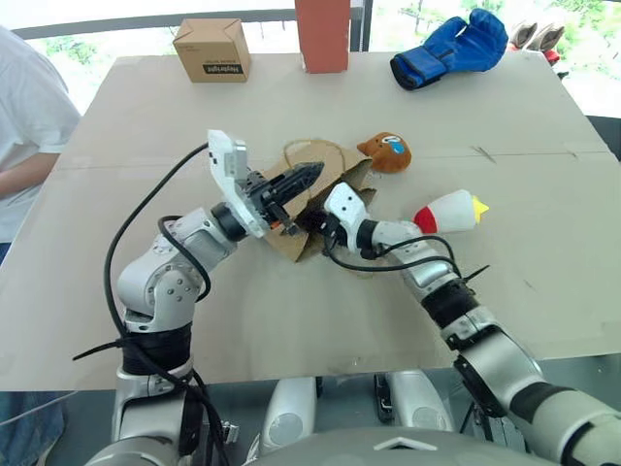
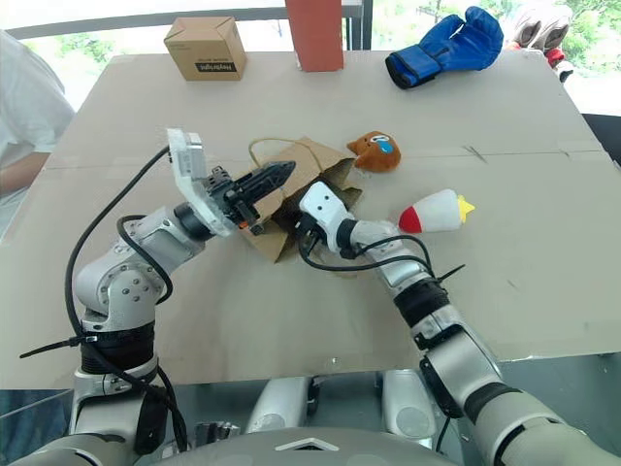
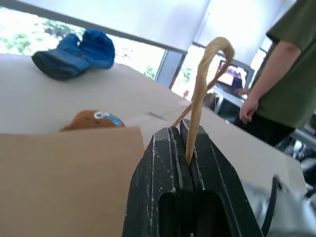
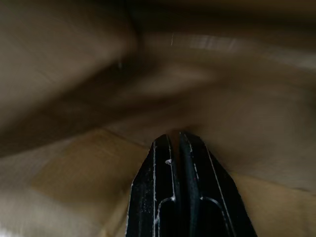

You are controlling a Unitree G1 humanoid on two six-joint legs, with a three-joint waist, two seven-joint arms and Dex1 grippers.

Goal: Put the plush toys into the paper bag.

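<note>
Silver-grey arms — black cables, black-fingered left gripper.

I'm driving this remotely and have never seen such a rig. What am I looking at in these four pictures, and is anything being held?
A two-armed humanoid stands at a table. The two wide pictures come from its head; the two close ones look along each wrist's black fingers. The left end effector is shut on a tan handle of the paper bag. The right end effector, shut and holding nothing, is inside the bag's mouth. Both plush toys lie outside the bag: the brown one and the white rocket. Farther back: a boxing glove and a cardboard box.
</note>
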